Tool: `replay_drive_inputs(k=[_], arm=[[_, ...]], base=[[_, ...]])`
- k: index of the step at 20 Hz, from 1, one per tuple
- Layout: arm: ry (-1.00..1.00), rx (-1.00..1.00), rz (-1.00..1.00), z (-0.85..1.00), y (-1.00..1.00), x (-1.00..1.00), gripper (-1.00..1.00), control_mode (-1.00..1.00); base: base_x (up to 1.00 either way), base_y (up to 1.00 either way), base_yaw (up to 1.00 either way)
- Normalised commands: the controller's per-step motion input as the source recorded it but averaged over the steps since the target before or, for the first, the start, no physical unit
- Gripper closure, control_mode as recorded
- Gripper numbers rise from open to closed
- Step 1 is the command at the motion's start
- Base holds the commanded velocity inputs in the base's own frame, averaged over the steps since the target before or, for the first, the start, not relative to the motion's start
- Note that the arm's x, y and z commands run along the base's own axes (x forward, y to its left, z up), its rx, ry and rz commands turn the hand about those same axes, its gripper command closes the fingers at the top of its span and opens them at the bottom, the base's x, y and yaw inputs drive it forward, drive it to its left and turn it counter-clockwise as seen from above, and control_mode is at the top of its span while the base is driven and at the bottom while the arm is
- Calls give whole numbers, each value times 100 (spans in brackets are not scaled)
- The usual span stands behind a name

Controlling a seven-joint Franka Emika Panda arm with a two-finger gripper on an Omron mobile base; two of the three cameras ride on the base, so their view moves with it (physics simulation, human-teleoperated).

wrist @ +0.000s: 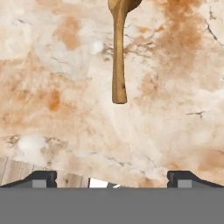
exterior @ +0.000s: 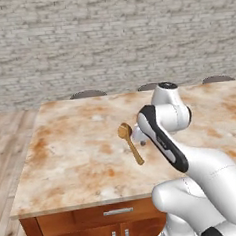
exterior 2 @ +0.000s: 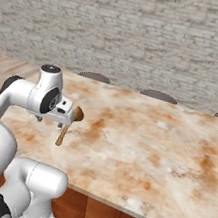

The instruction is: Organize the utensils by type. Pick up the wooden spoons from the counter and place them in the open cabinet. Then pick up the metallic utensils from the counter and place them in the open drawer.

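Note:
A single wooden spoon (exterior: 130, 142) (exterior 2: 67, 125) lies on the marbled beige counter (exterior: 77, 153) (exterior 2: 149, 148), its bowl toward the far side and its handle toward the near edge. In the hand view the wooden spoon (wrist: 118, 57) runs down from the top edge, with its handle end near the middle. My gripper (wrist: 113, 178) hovers above the counter just short of the handle end. It is open, the fingertips (wrist: 43, 177) set wide apart with nothing between them. In the left base view the forearm covers most of the hand, right of the spoon.
Under the counter's near edge is a shut reddish-brown drawer front with a silver handle (exterior: 117, 211). Dark stool tops (exterior: 88, 94) (exterior 2: 158, 95) stand along the far side before a grey brick wall. Wooden floor (exterior: 6, 139) lies to the left.

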Motion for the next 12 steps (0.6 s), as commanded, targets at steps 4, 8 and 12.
replay_drive_inputs(k=[4,8,12], arm=[[1,0,0,-46,9,21,-100,-100],[0,0,0,-42,6,31,-100,-100],[0,0,0,-44,6,41,-100,-100]], base=[[0,0,0],[0,0,0],[0,0,0]])
